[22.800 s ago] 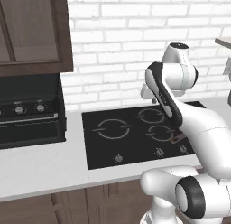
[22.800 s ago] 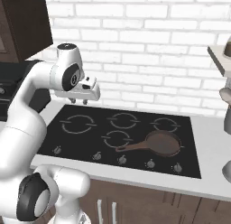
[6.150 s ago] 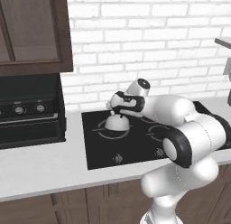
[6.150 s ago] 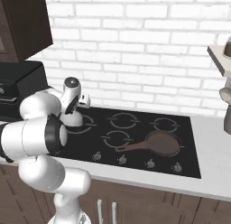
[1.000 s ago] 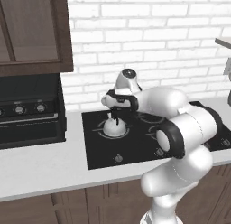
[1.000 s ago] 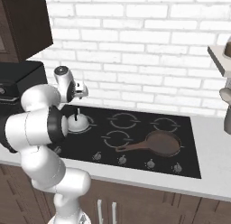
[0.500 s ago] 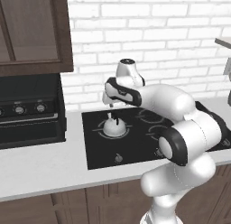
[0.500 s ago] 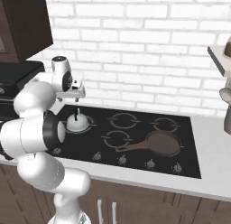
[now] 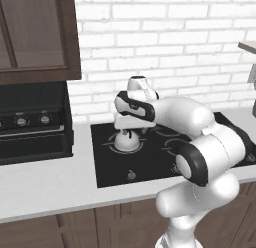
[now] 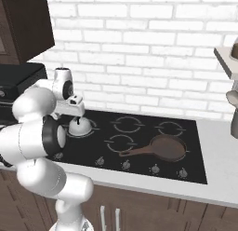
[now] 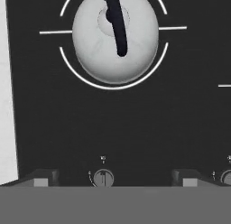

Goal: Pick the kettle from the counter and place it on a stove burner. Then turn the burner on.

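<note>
The pale grey kettle (image 9: 126, 140) (image 10: 80, 126) stands upright on the back-left stove burner (image 9: 113, 147) (image 10: 95, 128) of the black cooktop. From above, the kettle (image 11: 115, 35) fills the burner ring (image 11: 113, 86), its dark handle arching over the knob. My gripper (image 9: 128, 128) (image 10: 76, 117) hangs just above it, open, with nothing between the fingers. In the hand view the gripper (image 11: 113, 177) lies over the cooktop's front strip, near a burner knob (image 11: 103, 178). The pale counter (image 9: 50, 187) (image 11: 6, 105) borders the cooktop.
A brown frying pan (image 10: 165, 147) sits on the front-right burner, handle pointing left. A row of knobs (image 10: 126, 164) (image 9: 131, 175) lines the cooktop's front edge. A black appliance (image 9: 30, 127) stands on the counter at the left under a dark cabinet. A brick wall runs behind.
The wrist rose above the kettle and then came down a little. The kettle has been set on the burner, and the jaws have stayed open since.
</note>
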